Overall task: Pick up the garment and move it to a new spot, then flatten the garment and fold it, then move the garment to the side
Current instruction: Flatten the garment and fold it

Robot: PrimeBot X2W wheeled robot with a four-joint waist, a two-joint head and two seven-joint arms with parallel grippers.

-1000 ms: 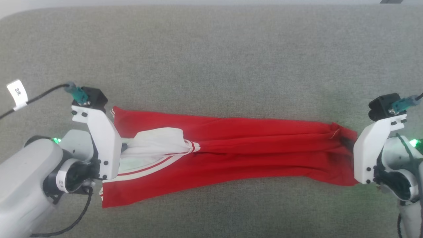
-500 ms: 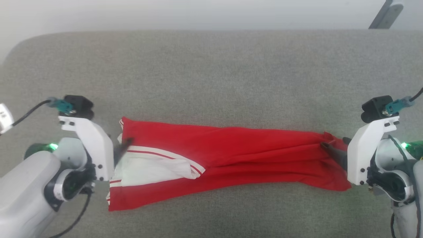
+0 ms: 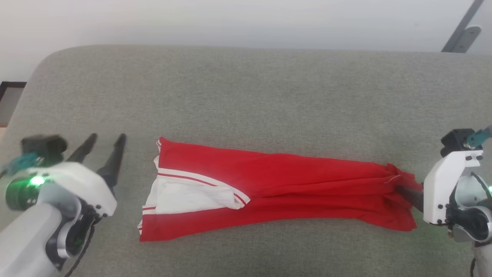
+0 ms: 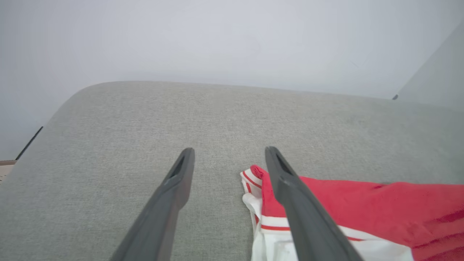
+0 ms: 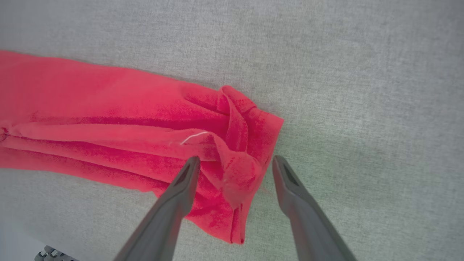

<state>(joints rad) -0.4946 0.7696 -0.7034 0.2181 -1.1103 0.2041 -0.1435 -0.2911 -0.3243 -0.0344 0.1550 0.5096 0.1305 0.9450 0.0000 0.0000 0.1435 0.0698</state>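
Red garment (image 3: 292,181) lies on grey cushion (image 3: 246,96); left hand (image 3: 107,136), right hand (image 5: 235,159) both spread (nothing clamped).

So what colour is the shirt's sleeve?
The sleeve is red with white-striped trim; the head view shows it best.

No lettering, label, brand or number is legible. The garment (image 3: 300,181) turns up plain red and white cloth with striped trim.
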